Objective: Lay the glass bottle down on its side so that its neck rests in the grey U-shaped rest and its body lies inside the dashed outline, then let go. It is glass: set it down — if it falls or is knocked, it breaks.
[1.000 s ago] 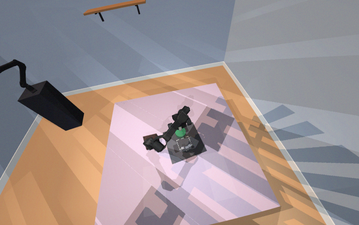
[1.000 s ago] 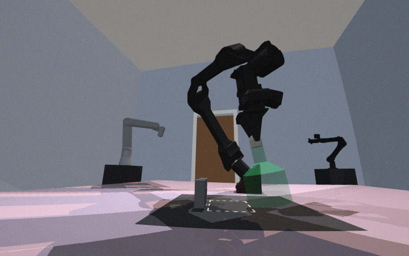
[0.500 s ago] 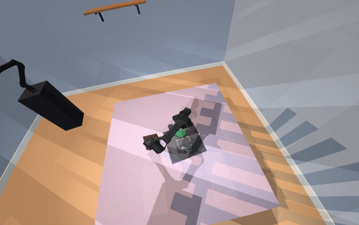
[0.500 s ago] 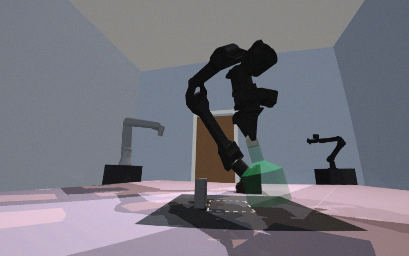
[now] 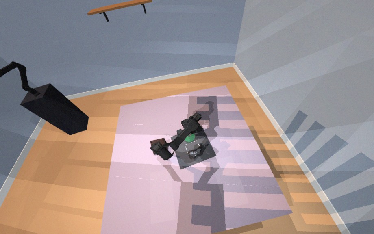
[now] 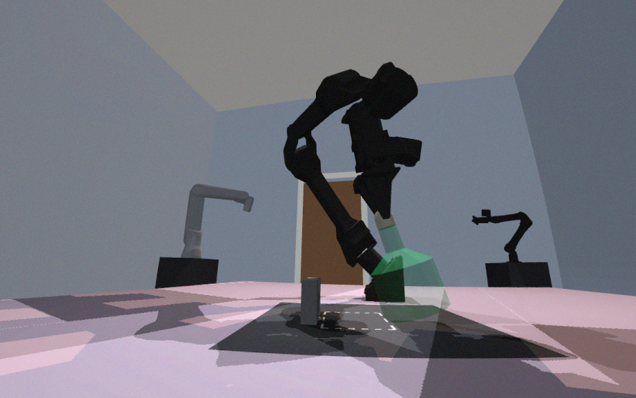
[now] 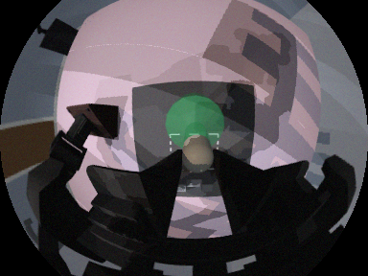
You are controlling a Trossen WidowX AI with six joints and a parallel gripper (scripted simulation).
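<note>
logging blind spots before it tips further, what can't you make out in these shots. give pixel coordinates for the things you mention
- Bottle's (image 5: 190, 137) (image 6: 410, 281) (image 7: 195, 117) neck, top view: arm covers most of it
- U-shaped rest's (image 5: 194, 152) (image 6: 310, 300) (image 7: 193, 184) notch, exterior: seen edge-on
- Claw's (image 6: 384, 216) (image 7: 197, 152) fingertips, top: hidden under the arm

Robot lab prob.: arms (image 6: 194, 215) (image 5: 22, 75) on blocks.

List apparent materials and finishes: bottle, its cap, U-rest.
Bottle: clear green glass, since the background shows through. Cap: opaque beige, maybe cork or plastic. Rest: plain grey, likely plastic or painted metal.
</note>
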